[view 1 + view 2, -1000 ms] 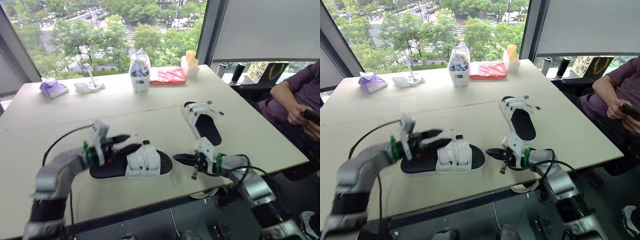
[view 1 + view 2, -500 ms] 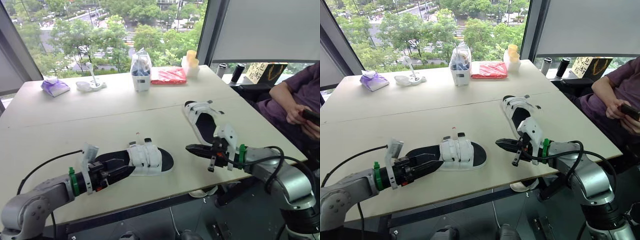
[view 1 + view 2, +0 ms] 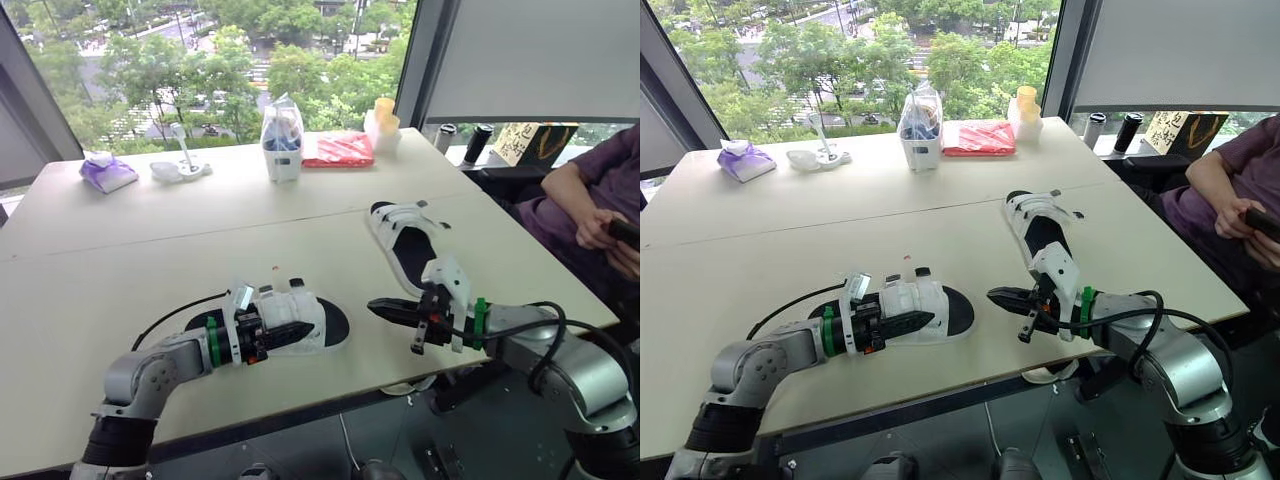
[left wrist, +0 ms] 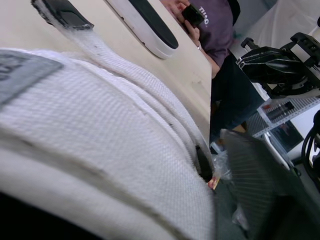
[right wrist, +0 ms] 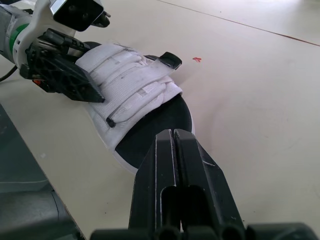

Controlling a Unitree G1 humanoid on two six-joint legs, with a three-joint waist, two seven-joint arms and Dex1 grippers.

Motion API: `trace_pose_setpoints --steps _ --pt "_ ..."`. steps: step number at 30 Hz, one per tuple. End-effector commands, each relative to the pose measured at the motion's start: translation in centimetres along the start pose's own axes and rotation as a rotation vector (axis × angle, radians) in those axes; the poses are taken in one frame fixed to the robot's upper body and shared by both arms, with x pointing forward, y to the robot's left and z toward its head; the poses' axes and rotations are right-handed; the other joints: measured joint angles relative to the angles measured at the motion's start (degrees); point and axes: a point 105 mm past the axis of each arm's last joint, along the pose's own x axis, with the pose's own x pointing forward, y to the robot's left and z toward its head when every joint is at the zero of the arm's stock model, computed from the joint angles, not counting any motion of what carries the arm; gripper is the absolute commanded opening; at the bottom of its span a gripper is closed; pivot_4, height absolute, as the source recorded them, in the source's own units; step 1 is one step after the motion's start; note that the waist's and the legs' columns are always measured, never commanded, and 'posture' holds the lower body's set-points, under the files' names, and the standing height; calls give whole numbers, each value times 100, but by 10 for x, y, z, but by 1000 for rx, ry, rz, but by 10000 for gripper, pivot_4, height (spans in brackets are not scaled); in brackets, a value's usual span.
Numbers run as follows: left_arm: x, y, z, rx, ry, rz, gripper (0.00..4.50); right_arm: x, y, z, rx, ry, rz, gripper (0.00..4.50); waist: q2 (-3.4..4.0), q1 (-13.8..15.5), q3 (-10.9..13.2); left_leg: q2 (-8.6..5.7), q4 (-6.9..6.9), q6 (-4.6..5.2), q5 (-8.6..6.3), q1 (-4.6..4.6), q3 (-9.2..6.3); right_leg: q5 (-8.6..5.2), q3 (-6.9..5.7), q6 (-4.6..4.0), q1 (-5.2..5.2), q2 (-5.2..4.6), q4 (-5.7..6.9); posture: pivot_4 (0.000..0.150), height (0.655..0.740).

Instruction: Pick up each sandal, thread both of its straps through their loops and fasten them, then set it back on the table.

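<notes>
L claw (image 3: pixel 283 335) lies low against the straps (image 5: pixel 130 85) of the near sandal (image 3: pixel 312 320). It's about half open, but we can't tell whether it's closing. R claw (image 5: pixel 172 134) is pinched closed on nothing. It hangs just beside that sandal's nearer end, by the front edge of the bench (image 3: pixel 150 250). The far sandal (image 3: pixel 408 250) lies further back on the R side, well apart, and its straps look loose to us.

Risks, as we judge them:
- The near sandal sits close to the front edge, so a sideways shove from L claw could skid it off instead of lifting it.
- R claw must open before taking a strap. If it goes in closed, it'll just poke the sole.
- We think L claw's grip needs confirming before any lift.

View diffs:
- R wrist view gives the strap layout w/ a black tab (image 5: pixel 170 59) sticking up, plus R claw's closed tips.
- L wrist view gives strap weave close up, w/ the far sandal and a person (image 4: pixel 210 25) holding a phone (image 4: pixel 192 15) beyond.
- Head views give both sandals' spacing on the bench.
</notes>
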Motion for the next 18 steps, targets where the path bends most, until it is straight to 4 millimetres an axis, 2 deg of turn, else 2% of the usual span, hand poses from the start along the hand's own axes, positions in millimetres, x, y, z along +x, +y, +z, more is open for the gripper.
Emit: trace_pose_setpoints --steps 1,2,3,6,11,13,14,16,18 --pt "7 -9 8 14 -22 -53 7492 -1 8 12 -34 -45 3 0 0 15 0 -1 4 0 0 0 1 0 2 0 1 -1 0 1500 7400" --pt "9 -10 9 19 -28 -53 4216 0 9 12 -30 -46 3 0 0 18 0 -1 8 0 0 -1 3 0 4 0 2 -1 -1 1500 7400" --pt "11 -10 14 29 -48 -45 4216 1 9 12 -27 -49 1 0 0 29 0 -1 10 0 0 -1 3 0 5 -1 4 -1 -1 1500 7400" --pt "18 0 52 49 -211 46 4216 5 8 15 -24 -70 -15 0 -5 109 3 -1 16 0 1 -1 2 3 6 -2 6 0 0 1500 7400" --pt "26 39 127 59 -559 358 4216 13 3 19 -2 -115 -46 0 -7 103 4 -4 38 1 2 0 -2 16 7 17 13 2 7 1500 7400" --pt "27 47 144 52 -667 429 4216 15 2 20 3 -125 -48 0 -7 90 4 -5 38 1 2 -1 3 27 13 16 15 2 4 1500 7400" --pt "25 53 156 37 -785 488 4216 17 -3 23 -3 -141 -68 0 -7 95 4 -5 36 2 2 -1 4 29 14 21 15 2 1 1500 7400" --pt "29 61 165 -22 -939 569 4216 21 -12 28 -8 -163 -95 0 -7 109 4 -6 28 1 2 -1 5 43 14 45 15 2 -9 1500 7400" --pt "35 73 163 -70 -1005 671 4216 25 -16 31 -16 -173 -100 0 -8 115 4 -8 22 1 2 -4 6 51 13 59 15 2 -20 1500 7400"
